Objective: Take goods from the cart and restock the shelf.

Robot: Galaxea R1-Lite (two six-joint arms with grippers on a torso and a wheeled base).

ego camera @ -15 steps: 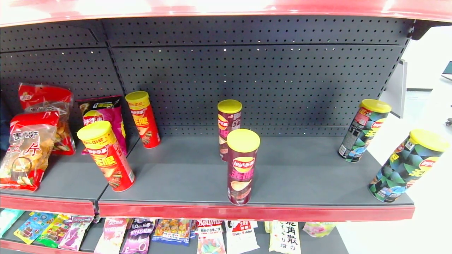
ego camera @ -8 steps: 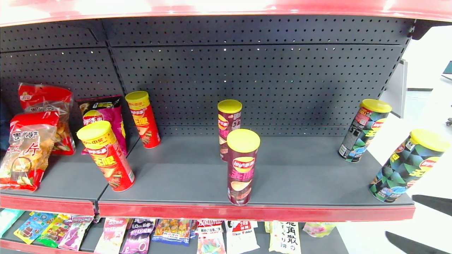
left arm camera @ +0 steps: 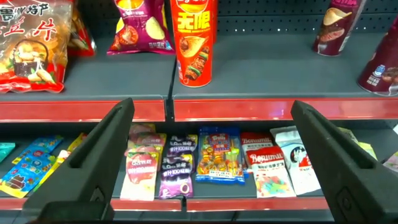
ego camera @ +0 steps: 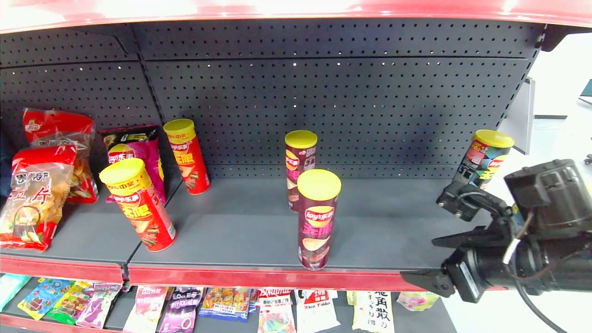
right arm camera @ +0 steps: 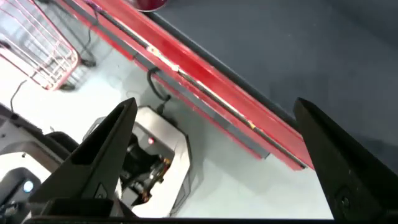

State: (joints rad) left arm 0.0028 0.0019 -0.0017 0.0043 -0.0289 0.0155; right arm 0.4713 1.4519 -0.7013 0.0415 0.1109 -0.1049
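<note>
On the grey shelf (ego camera: 245,226) stand two red chip cans (ego camera: 138,203), two maroon cans (ego camera: 317,217) in the middle, and a teal-patterned can (ego camera: 485,155) at the back right. My right gripper (ego camera: 418,259) hovers open and empty at the shelf's front right corner, level with its red lip. In the right wrist view, the right gripper (right arm camera: 216,102) faces that red lip (right arm camera: 205,93), with a pink wire cart (right arm camera: 43,50) off to one side. My left gripper (left arm camera: 212,107) is open and empty, in front of the shelf's red edge below a red can (left arm camera: 194,37).
Snack bags (ego camera: 41,185) fill the shelf's left end. Small sachets (ego camera: 231,305) line the lower shelf. A perforated back panel (ego camera: 323,101) closes the rear, and a red shelf sits overhead. Bare shelf floor lies between the maroon cans and the right end.
My right arm has reached into the head view from the lower right. It now covers the front teal can at the shelf's right corner. The cans have not moved.
</note>
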